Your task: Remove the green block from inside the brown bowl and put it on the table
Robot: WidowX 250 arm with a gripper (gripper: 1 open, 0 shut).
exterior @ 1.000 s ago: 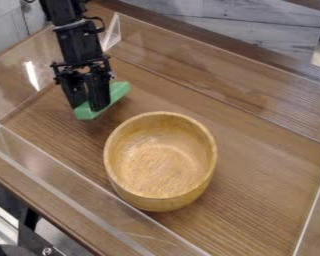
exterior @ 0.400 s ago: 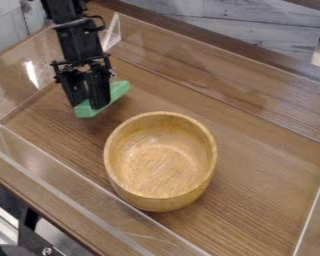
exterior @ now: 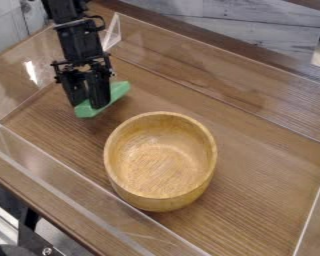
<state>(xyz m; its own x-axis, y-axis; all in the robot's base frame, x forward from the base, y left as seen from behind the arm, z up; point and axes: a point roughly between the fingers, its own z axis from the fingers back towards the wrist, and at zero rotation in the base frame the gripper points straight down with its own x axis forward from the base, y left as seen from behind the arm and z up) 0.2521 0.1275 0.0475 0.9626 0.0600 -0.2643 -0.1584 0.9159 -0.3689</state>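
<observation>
Sitting outside brown bowl (exterior: pixel 160 160): green block (exterior: pixel 109 98)

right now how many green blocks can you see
1: the green block is on the table, left of the brown bowl, clamped in the gripper. The bowl is empty.

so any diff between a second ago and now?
Nothing visibly changed. The gripper stays shut on the green block, low at the table to the upper left of the brown bowl, and has not let go. The bowl is empty and has not moved.
</observation>
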